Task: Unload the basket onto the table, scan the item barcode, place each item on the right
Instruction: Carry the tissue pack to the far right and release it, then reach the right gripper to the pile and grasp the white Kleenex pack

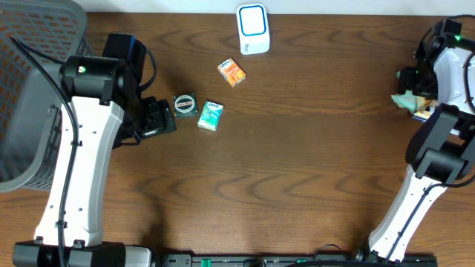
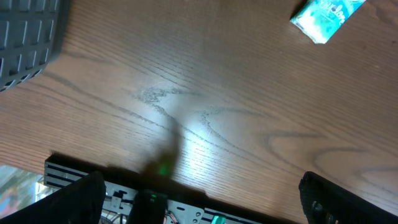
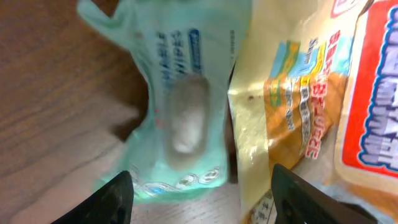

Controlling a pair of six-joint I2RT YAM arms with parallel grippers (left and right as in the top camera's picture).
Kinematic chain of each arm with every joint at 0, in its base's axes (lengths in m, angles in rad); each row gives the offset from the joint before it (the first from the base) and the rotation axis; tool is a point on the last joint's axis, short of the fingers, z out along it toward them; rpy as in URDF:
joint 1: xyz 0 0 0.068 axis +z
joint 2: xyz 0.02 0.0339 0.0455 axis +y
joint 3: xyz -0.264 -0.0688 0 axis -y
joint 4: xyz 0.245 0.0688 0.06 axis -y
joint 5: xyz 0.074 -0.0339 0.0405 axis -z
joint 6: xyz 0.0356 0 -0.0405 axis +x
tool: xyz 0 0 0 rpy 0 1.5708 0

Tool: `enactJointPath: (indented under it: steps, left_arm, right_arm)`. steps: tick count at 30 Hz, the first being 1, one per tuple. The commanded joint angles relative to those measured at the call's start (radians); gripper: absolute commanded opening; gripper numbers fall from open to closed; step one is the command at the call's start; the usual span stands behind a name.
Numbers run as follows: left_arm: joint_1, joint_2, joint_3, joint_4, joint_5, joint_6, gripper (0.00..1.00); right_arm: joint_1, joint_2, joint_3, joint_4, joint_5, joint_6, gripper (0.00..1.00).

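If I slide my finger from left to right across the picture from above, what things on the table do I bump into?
grey basket → square dark packet → teal packet → orange packet → white scanner → pale green packet

Overhead, upper left: grey basket (image 1: 30,89) cropped by the left edge. Centre: print on the orange packet (image 1: 231,72), square dark packet and mint packet (image 1: 211,116) too small to read. Upper right: pale green wrapper (image 1: 404,100) mostly hidden behind the right arm (image 1: 445,81), itself cropped at the right edge. Left wrist view, upper right: teal packet (image 2: 326,17) cut by the top edge; bottom strip blurred. Right wrist view: wrapper lettering smeared; yellow pouch (image 3: 292,106) cut at top; red-and-white pack (image 3: 373,93) cut at right; right gripper (image 3: 202,202) seen only as fingertips (image 3: 112,202) along the bottom.
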Motion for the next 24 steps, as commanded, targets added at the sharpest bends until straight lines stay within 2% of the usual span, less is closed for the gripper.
enactJointPath:
  steps: [1,8,11,12,14,16,21,24]
  left_arm:
    - [0.002,0.004,-0.001,-0.003,-0.013,-0.002,0.98]
    - [0.002,0.004,-0.001,-0.002,-0.013,-0.002,0.97]
    - [0.002,0.004,-0.001,-0.003,-0.013,-0.002,0.98]
    - [0.002,0.004,-0.001,-0.003,-0.013,-0.002,0.97]
    - [0.002,0.004,-0.001,-0.003,-0.013,-0.002,0.97]
    - [0.002,0.004,-0.001,-0.003,-0.013,-0.002,0.98]
    - [0.002,0.004,-0.001,-0.003,-0.013,-0.002,0.97]
    - [0.002,0.004,-0.001,-0.003,-0.013,-0.002,0.98]
  right_arm:
    - [0.021,-0.017,0.017,-0.011,-0.054,0.03,0.64]
    - [0.105,-0.148,0.081,-0.009,-0.187,0.106,0.67]
    - [0.153,-0.212,0.082,0.006,-0.428,0.141,0.77]
    - [0.186,-0.235,0.082,0.015,-0.627,0.142,0.75]
    - [0.227,-0.238,0.082,0.033,-0.792,0.142,0.73]
    - [0.282,-0.23,0.072,0.055,-0.869,0.142,0.71]
    - [0.438,-0.203,0.033,0.043,-0.8,0.147,0.64]
    - [0.554,-0.161,0.008,0.064,-0.721,0.226,0.65]
